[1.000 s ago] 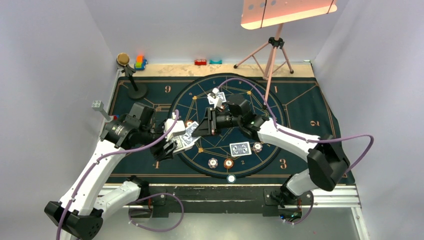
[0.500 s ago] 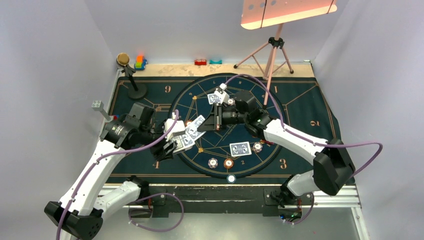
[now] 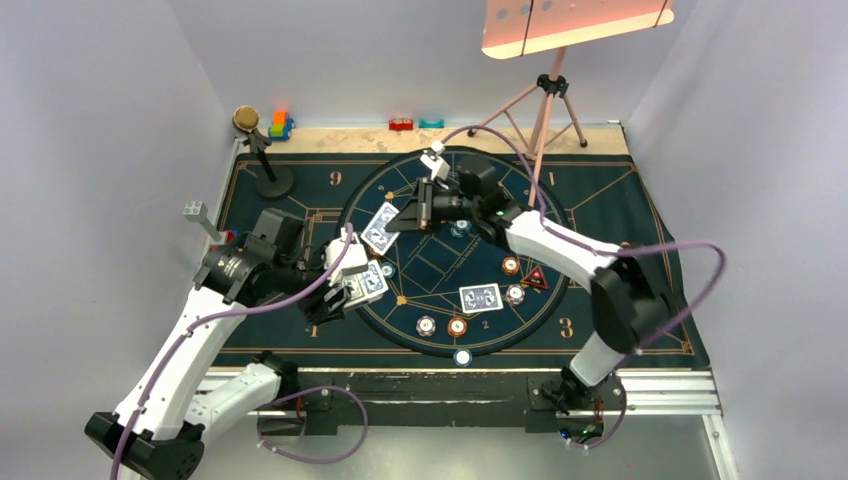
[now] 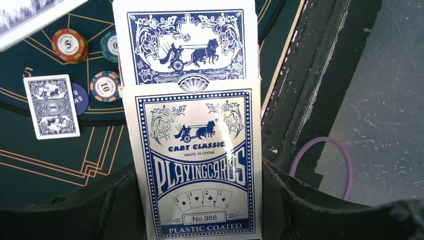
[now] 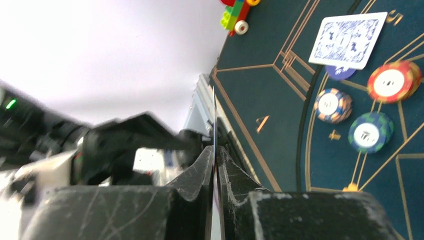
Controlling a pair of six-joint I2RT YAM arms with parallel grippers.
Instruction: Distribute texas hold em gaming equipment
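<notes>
My left gripper is shut on an open blue-and-white playing-card box at the mat's left. In the left wrist view the box fills the space between the fingers, with the deck sticking out of its top. My right gripper is shut on a single card, held above the mat's left centre; in the right wrist view it shows edge-on between the fingers. Another card lies face down on the mat. Chips and a red triangular token lie around it.
A dark blue mat covers the table. A mic-like stand is at the back left, toy blocks behind it, and a pink tripod at the back right. A white chip lies at the near mat edge.
My right gripper has drawn one card away from the box and carried it toward the far left. The right arm's move uncovered the red token and an orange chip. The left gripper stayed put.
</notes>
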